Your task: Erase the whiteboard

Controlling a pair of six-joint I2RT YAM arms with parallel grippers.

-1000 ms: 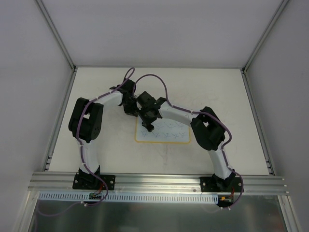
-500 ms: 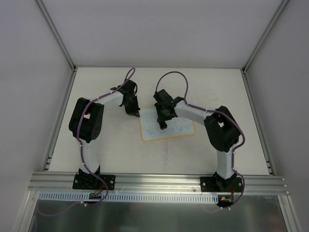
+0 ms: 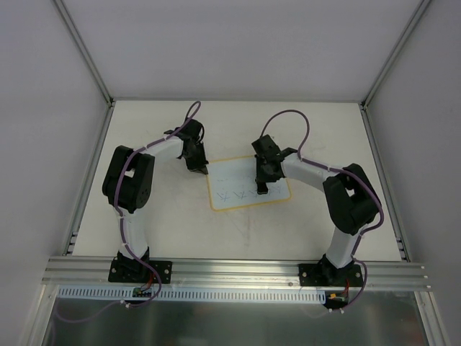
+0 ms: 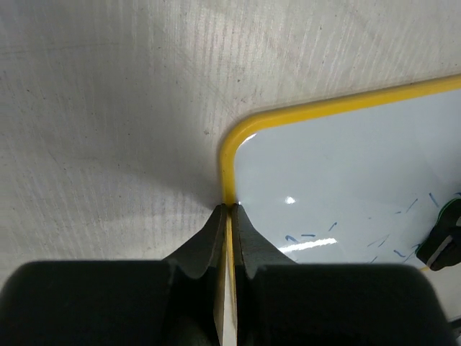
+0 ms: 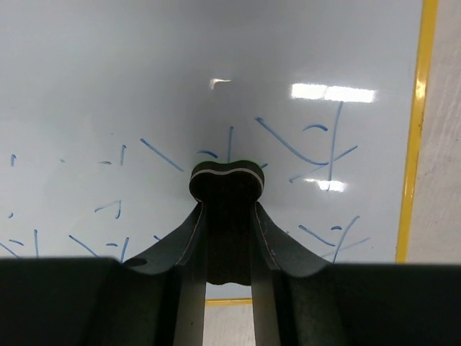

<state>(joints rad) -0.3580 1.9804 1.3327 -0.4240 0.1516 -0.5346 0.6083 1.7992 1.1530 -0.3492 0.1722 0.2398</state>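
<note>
On the cream surface (image 3: 162, 223), your whiteboard (image 3: 232, 190) lies slightly askew between the arms (blue scribbles on it). Your left gripper (image 4: 228, 210) pinches its yellow edge by a corner; your right gripper (image 3: 261, 189) clamps a black eraser (image 5: 227, 179) pressed onto the board.

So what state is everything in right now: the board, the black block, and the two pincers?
whiteboard: flat on the table, lying askew, blue scribbles on it, not wiped clean.
eraser: gripped, its end at the board's surface among the scribbles.
left pincer: shut on the whiteboard's yellow edge, near a corner.
right pincer: shut on the eraser, over the board.
</note>
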